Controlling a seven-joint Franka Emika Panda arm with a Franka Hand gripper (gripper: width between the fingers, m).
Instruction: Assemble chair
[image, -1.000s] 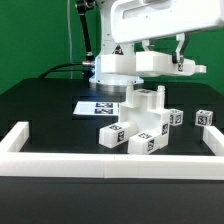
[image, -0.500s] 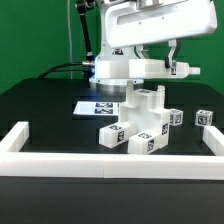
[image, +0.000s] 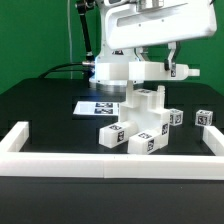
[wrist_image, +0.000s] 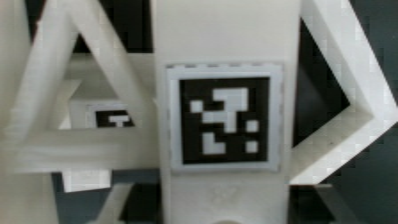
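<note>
The chief risk, as it looks from here, is a bad meeting between the tagged white bar (wrist_image: 222, 110) and the part-built chair (image: 140, 125) below it. If the bar comes down slightly tilted or off its seat, it could jam part-way. It could also shove the whole stack across the black surface (image: 40, 100), since nothing visible pins the chair down. A second worry is slip: the bar's faces look smooth, and any sideways load at contact could twist it in the grip. A wide swing might also clip the loose tagged block (image: 205, 117) on the exterior view's right, or the smaller one (image: 176, 117) just beside the chair. The claw (image: 175, 66) is about half open, clamped on that bar, which fills the middle of the wrist view with its tag facing the camera. In the exterior view the claw hangs above and apart from the chair, toward that view's right. The chair stands near the middle of the surface, between the marker board (image: 95, 105) behind it and the front border rail (image: 100, 163).
</note>
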